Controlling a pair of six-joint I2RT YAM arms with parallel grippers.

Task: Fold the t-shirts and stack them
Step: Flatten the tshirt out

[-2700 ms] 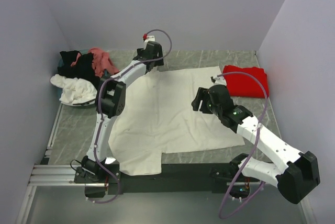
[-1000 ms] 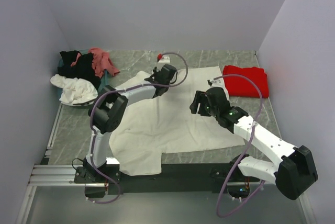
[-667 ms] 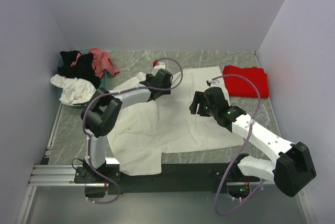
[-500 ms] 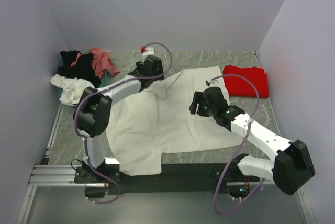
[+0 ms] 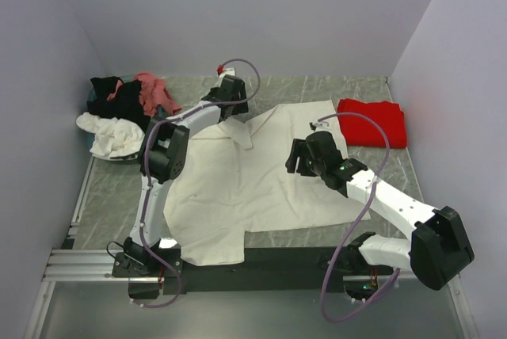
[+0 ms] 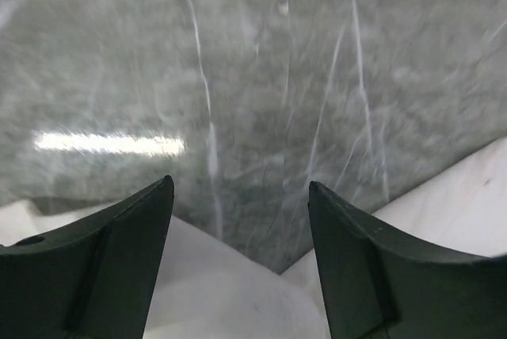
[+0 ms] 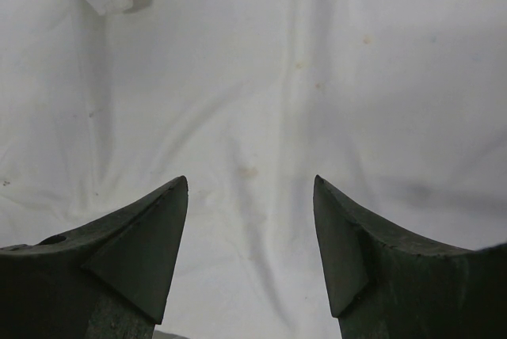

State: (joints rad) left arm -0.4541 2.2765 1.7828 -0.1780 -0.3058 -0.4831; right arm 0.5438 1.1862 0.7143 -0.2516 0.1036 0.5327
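Bearing cream t-shirt [image 5: 238,184]: seemingly marble table [image 5: 111,196].

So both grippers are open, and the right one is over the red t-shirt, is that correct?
Not quite. The left gripper and right gripper are both open, but the right one is over the cream t-shirt, as the right wrist view shows; the red t-shirt lies farther right.

Between the charcoal right jaws the cream t-shirt [image 7: 253,78] is plain off-white with faint yellowish specks, and to their right lies a plain bright red t-shirt [image 5: 372,123]. Beyond the equally dark left jaws the counter [image 6: 277,78] is grey-green marble veined white. To their left are a black t-shirt [image 5: 107,89], a pink t-shirt [image 5: 155,93] and a white t-shirt [image 5: 115,137].
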